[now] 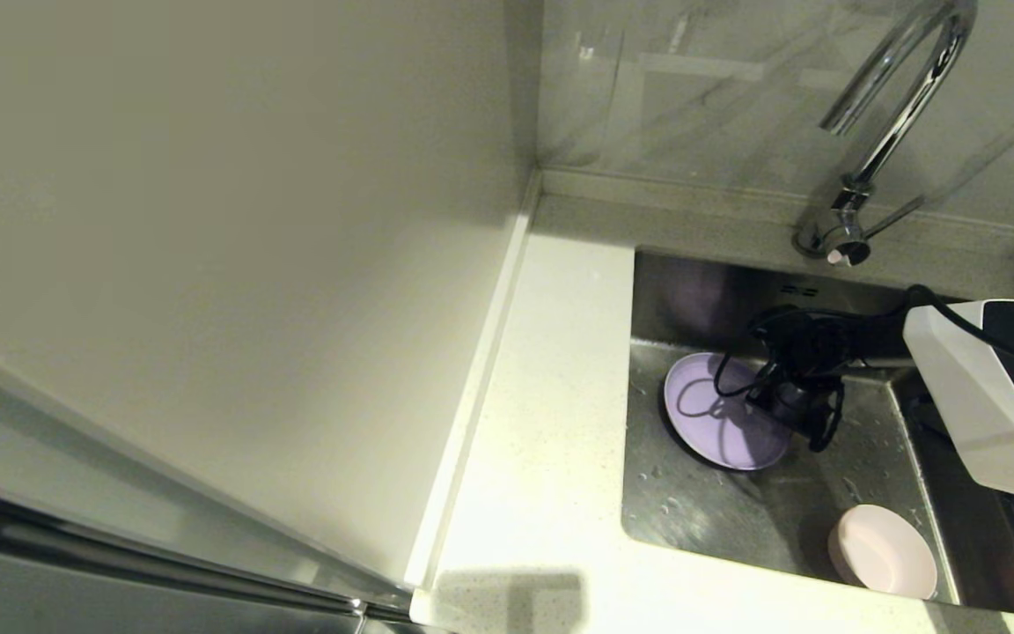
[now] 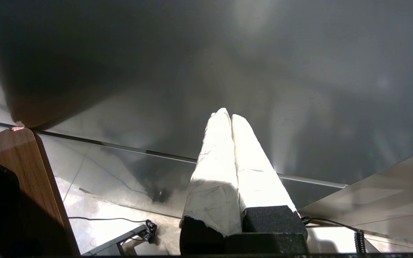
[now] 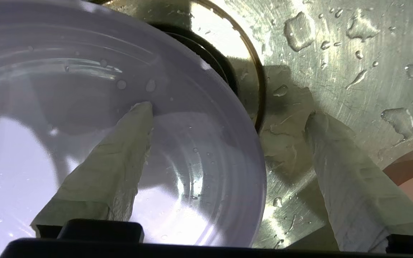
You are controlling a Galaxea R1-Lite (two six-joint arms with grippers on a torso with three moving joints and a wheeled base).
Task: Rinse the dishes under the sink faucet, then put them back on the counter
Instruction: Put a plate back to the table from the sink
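Steel sink [image 1: 736, 519] holding lavender plate [image 1: 718, 423], pink bowl [image 1: 882, 551], water droplets

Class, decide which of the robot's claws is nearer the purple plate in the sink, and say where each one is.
The right. The right claw straddles the plate's rim, open, down in the sink. The left claw is parked away from the sink, shut.

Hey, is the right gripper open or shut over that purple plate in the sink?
Open. The right gripper straddles the plate rim: one finger over the plate, the other over the wet sink floor.
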